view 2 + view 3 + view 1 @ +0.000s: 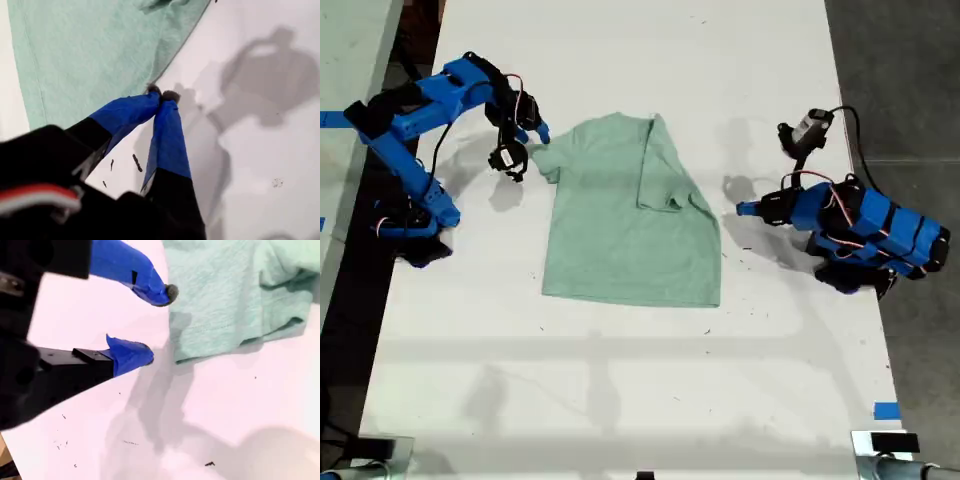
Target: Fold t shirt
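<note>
The pale mint-green t shirt (620, 230) lies flat in the middle of the white table, with the sleeve on the exterior view's right folded inward over its body. My first gripper (745, 209) is on the exterior view's right, shut and empty, its tips (161, 95) low over the bare table just off the t shirt's (90, 50) edge. My second gripper (527, 148) is on the exterior view's left, open, hovering beside the other sleeve. In the second wrist view the gripper (156, 324) gapes next to the t shirt's (225, 295) sleeve edge, holding nothing.
The white table (620, 380) runs well past the shirt toward the near edge. A strip of blue tape (885, 410) sits near the exterior view's lower right corner. Dark floor (910, 80) borders the table on the exterior view's right, and each arm's base stands at a table side.
</note>
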{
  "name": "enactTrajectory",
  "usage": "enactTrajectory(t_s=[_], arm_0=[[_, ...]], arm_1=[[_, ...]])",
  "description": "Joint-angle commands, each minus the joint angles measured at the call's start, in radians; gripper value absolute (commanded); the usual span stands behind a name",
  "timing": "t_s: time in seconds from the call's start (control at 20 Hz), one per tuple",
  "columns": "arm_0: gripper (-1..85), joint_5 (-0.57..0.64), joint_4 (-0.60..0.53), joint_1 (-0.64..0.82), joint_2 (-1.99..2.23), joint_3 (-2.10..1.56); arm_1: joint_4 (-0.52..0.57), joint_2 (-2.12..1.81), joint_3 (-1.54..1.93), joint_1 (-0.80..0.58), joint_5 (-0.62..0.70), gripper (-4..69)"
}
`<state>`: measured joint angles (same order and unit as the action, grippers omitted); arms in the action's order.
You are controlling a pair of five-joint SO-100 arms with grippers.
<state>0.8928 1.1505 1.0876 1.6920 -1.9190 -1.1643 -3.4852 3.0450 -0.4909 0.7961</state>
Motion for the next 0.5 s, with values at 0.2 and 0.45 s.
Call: enactTrajectory(t_s=[0.2, 0.45], arm_0=[[11.2, -0.003, -0.06, -0.031, -0.074, -0.003], [15.0, -0.014, -0.083, -0.063, -0.086, -0.023]], arm_1=[[0.0, -0.015, 0.043, 0.0, 0.012, 1.4], [0.0, -0.015, 0.043, 0.0, 0.012, 1.4]])
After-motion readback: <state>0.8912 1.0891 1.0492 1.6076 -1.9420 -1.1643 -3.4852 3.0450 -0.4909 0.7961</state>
